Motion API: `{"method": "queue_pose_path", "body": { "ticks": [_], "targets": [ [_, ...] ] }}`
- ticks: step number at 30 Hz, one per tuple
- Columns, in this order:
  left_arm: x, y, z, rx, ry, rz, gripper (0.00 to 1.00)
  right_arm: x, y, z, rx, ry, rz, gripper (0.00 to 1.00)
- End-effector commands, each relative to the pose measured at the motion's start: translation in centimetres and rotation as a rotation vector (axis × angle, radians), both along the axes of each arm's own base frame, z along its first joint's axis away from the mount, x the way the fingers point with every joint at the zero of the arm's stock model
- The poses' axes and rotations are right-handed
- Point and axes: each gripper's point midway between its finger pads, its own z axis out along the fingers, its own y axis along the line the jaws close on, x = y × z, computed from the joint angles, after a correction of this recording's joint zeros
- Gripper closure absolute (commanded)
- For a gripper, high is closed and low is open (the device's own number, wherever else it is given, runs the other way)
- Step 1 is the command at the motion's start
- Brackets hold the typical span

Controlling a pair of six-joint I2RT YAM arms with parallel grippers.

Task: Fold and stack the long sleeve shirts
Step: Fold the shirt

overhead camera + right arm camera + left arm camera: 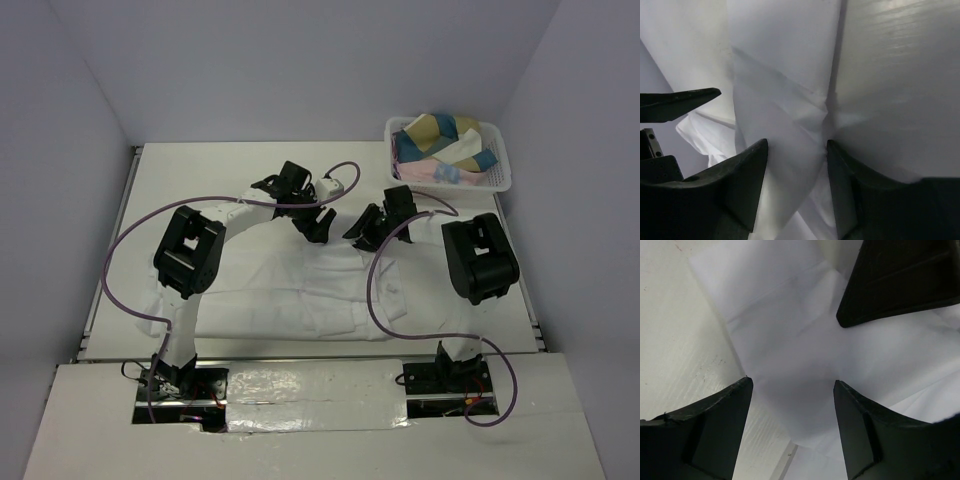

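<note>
Judging by how things lie, the task is at an early stage. One white long sleeve shirt (pixel 300 295) is spread across the near middle of the desk (pixel 200 170), creased and partly doubled over along its length but not yet a compact fold. No finished pile shows anywhere.

Both arms reach to the shirt's far edge. The left hand (pixel 318 225) hangs over the cloth with its fingers wide apart and nothing gripped. Its wrist view shows the cloth's folded corner lying flat beneath the gap. The right hand (pixel 368 232) is just beside it, also spread, with a raised crease of cloth running between its fingers (pixel 747 175), which have not closed on it. What is left, I judge, is taking hold, the remaining folds, and all the stacking.

The desk is a plain white board, bare beyond the shirt's far edge. A white lattice basket (pixel 500 160) sits at its far right corner, holding pink, blue and yellow cloth. Pale walls (pixel 300 60) close in three sides, and purple cables (pixel 120 250) loop from each arm.
</note>
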Motion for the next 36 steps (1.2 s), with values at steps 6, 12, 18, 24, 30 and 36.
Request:
{"method": "queue_pose_path", "body": {
  "ticks": [6, 12, 18, 24, 30, 36],
  "targets": [
    [-0.7, -0.7, 0.6, -0.021, 0.001, -0.051, 0.21, 3.0, 0.4, 1.3, -0.003, -0.076, -0.016, 0.91],
    [-0.1, -0.1, 5.7, -0.088, -0.033, -0.046, 0.17, 3.4, 1.7, 5.5, -0.060, -0.332, 0.194, 1.00],
    [1.4, 1.9, 12.1, -0.174, -0.114, -0.044, 0.13, -0.3, 3.9, 9.1, -0.200, -0.589, 0.425, 1.00],
    [0.2, 2.4, 12.0, -0.154, -0.232, -0.239, 0.12, -4.6, 6.0, 10.2, -0.258, -0.733, 0.614, 1.00],
    [-4.1, 3.6, 12.4, -0.166, -0.367, -0.611, 0.10, -7.6, 7.4, 12.1, -0.282, -0.883, 0.694, 1.00],
    [-9.7, 5.7, 11.7, -0.162, -0.383, -0.888, 0.01, -11.2, 9.3, 12.1, -0.317, -0.978, 0.779, 1.00]
  ]
}}
